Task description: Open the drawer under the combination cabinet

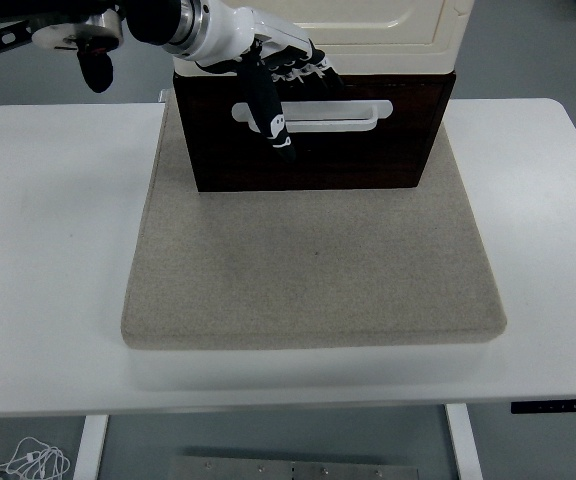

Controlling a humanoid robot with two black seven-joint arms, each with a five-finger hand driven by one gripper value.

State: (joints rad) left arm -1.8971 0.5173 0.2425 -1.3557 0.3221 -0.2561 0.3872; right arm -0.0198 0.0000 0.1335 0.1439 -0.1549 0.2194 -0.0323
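A dark brown drawer [313,150] with a white handle [328,115] sits under a cream cabinet [388,35], on a grey mat [313,265]. The drawer front is flush with its case, closed. My left hand [278,85] reaches in from the upper left. Its fingers are spread over the left end of the handle and the cabinet's lower edge. The thumb [268,115] points down across the handle's left end. It grips nothing that I can see.
The white table [48,250] carries the mat. My left forearm [118,25] crosses the upper left corner. The table's front edge runs along the bottom, with cables [28,462] on the floor below.
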